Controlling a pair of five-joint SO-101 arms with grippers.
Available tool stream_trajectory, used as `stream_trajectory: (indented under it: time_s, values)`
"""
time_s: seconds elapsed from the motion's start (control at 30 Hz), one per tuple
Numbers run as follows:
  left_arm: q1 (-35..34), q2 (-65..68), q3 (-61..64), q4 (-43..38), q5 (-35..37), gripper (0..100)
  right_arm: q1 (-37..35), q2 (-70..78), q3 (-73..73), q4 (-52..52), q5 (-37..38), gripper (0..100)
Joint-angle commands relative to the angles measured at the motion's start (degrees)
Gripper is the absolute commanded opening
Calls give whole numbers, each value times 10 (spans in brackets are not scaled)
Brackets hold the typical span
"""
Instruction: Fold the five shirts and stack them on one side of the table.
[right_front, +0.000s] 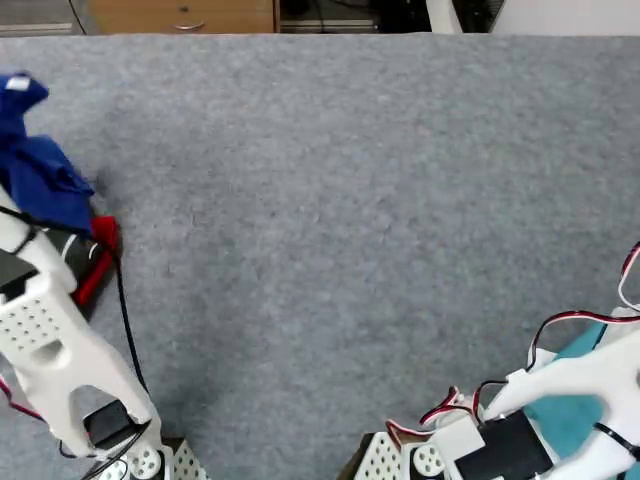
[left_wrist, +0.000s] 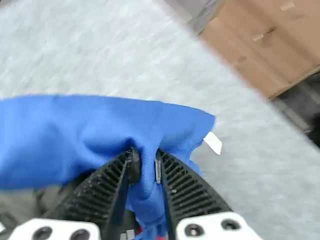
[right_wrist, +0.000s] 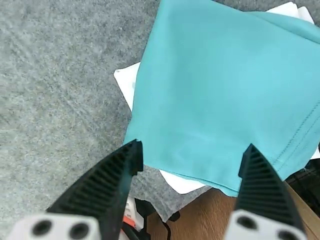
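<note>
Grey felt table, wooden drawer cabinet behind its far edge. Left arm rises from the near left corner and runs to the left edge of the table. There the left gripper has its jaws clamped on a bunched fold of the blue shirt, with cloth pinched between the two fingertips and the rest spread out beyond them and hanging down between the fingers. A white tag sticks out from the shirt's edge. From above, the blue shirt is a crumpled heap at the left edge, with something red just near of it beside the arm. Right arm sits at the near right corner. Right gripper has its jaws wide apart and holds nothing, hanging above the edge of a folded teal shirt. The teal shirt lies flat on a folded white shirt, whose edges peek out around it, at the near right corner.
</note>
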Motion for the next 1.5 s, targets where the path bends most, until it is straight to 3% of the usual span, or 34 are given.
stream_trajectory:
  time_s: [0.0, 0.17, 0.47, 0.63, 0.8, 0.97, 1.13, 1.3, 1.47]
  values:
    - [85, -96, -26, 7, 4, 19, -11, -22, 1, 1, -18, 314]
    - [221, -168, 47, 7, 4, 19, -29, -22, -1, 1, -21, 314]
    - [460, -302, 408, 4, 0, 19, -36, -22, -3, -29, -21, 314]
    - [500, -300, 584, -42, -1, 21, -40, -22, -14, -40, -18, 314]
    - [505, -284, 711, -76, -38, 67, -98, -22, -35, -36, -18, 314]
    - [500, -286, 755, -12, -58, 246, -240, -20, -54, -26, -26, 316]
    - [476, -298, 762, 5, -57, 243, -454, -17, -87, -18, -99, 315]
    - [455, -376, 812, 5, -57, 243, -672, 16, -94, -89, -199, 314]
    - [418, -495, 889, 4, -60, 243, -796, 137, -102, -174, -270, 314]
